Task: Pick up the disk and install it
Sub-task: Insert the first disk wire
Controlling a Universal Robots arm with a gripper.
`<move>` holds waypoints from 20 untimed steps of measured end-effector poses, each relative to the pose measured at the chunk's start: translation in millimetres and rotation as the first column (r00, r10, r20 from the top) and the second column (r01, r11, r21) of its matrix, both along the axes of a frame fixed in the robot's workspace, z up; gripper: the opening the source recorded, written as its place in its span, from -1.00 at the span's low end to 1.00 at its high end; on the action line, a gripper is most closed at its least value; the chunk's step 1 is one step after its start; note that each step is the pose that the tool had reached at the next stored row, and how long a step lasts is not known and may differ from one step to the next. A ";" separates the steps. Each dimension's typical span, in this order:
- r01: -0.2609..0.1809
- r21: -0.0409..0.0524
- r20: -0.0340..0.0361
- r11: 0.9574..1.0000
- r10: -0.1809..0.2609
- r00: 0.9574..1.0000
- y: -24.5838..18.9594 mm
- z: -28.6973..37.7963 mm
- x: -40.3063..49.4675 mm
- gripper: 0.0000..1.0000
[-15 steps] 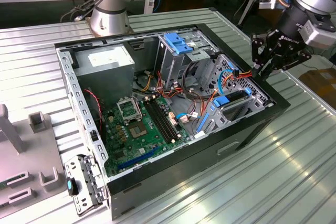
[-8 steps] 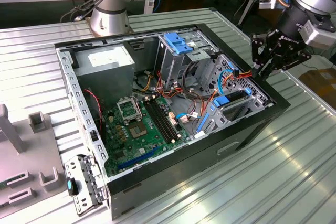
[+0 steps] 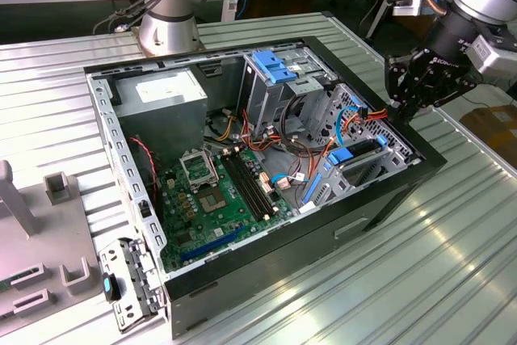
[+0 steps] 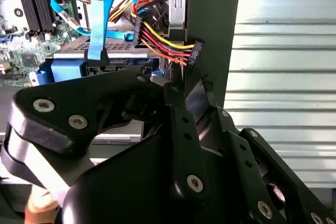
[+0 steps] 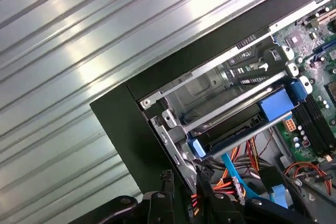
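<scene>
**Operator:** What is the hazard at this station?

**Inspector:** Your gripper point(image 4: 188, 83) hangs over the computer case point(image 3: 408, 187) at its wall on the exterior view's right, close above the drive cage point(image 5: 210, 85). In my judgement the main risk is the power cable bundle point(image 4: 163, 40). Its red, yellow and orange wires and black connector point(image 4: 193, 53) lie just beside the fingertips in the second wrist view. Any sideways drift could hook a wire or knock that connector loose. The second risk is the case wall's top edge, which runs close under the fingers, so a low pass could strike it. The blue data cable point(image 4: 97, 22) loops upward nearby and could catch as well.

**Operator:** And the disk?

**Inspector:** The disk point(image 4: 63, 69) is not in your gripper. It lies flat in the drive cage at that same corner of the case with its blue bracket showing, and the blue data cable runs to its end. I cannot tell whether it is latched fully home.

**Operator:** Gripper condition?

**Inspector:** The fingers point(image 5: 168, 187) stand a narrow gap apart, neither spread wide nor pressed together. They hold nothing. I see no contact with the wires or the case, but your margin is small.
</scene>
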State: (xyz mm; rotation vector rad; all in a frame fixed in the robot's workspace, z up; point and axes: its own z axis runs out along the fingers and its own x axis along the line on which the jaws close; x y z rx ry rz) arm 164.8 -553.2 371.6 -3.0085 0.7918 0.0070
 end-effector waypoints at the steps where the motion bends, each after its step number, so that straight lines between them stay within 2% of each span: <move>1: -0.006 0.000 0.000 1.000 0.006 1.000 2.2 0.0 0.0 -0.37; 3: -0.043 0.002 0.002 0.999 0.043 0.999 3.1 -2.7 0.0 -0.37; 4: -0.090 0.008 0.006 0.996 0.090 0.996 4.6 -3.3 0.0 -0.37; 5: -0.119 0.009 0.027 0.993 0.119 0.993 10.2 -3.3 0.0 -0.37; 6: -0.121 0.007 0.038 0.993 0.120 0.992 12.3 -3.6 -0.5 -0.37; 9: -0.135 0.005 0.054 0.991 0.134 0.990 12.6 -6.0 -2.2 -0.37; 11: -0.141 0.004 0.057 0.990 0.140 0.988 12.6 -6.4 -4.4 -0.37; 14: -0.141 0.005 0.058 0.990 0.140 0.988 12.6 -6.5 -4.5 -0.40; 16: -0.141 0.005 0.058 0.990 0.140 0.988 12.6 -6.5 -4.4 -0.65; 17: -0.141 0.005 0.058 0.990 0.140 0.988 12.6 -6.5 -4.4 -0.65; 20: -0.141 0.005 0.053 0.990 0.140 0.989 12.6 -3.5 -4.4 -0.65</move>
